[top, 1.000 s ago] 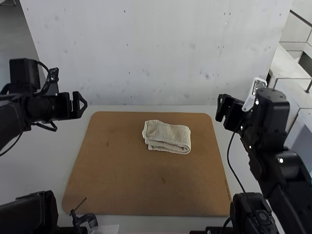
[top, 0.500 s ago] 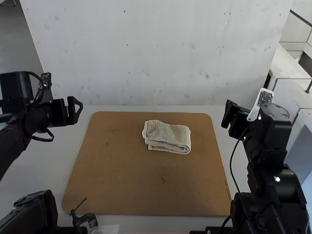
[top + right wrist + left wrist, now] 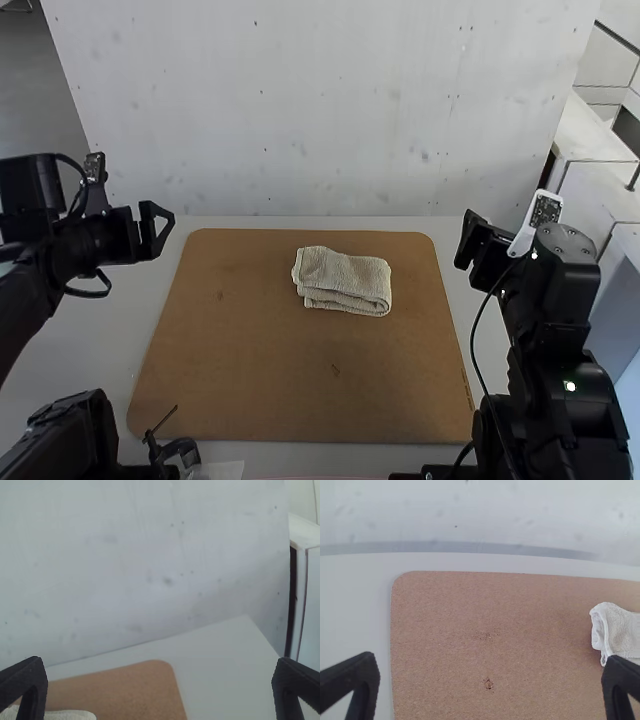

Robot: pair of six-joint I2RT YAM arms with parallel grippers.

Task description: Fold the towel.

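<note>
The cream towel (image 3: 345,281) lies folded into a small layered bundle toward the back of the brown board, right of its middle. Off the board's left side, my left gripper (image 3: 160,230) is held above the table, and my right gripper (image 3: 466,240) is off the board's right side; neither touches the towel. In the left wrist view my left gripper (image 3: 490,687) has its fingers wide apart, with part of the towel (image 3: 624,632) beyond. My right gripper (image 3: 160,690) is likewise open in the right wrist view, where an edge of the towel (image 3: 70,715) shows.
The brown board (image 3: 260,370) lies flat on the pale table (image 3: 205,223), a light wall (image 3: 330,120) standing behind it. By the board's front left edge is a black clamp-like part (image 3: 175,450). White cabinets (image 3: 600,180) stand at the right.
Both arms have moved: the left gripper went lower and nearer the viewer, and the right gripper shifted slightly right. The towel has stayed as it was.
</note>
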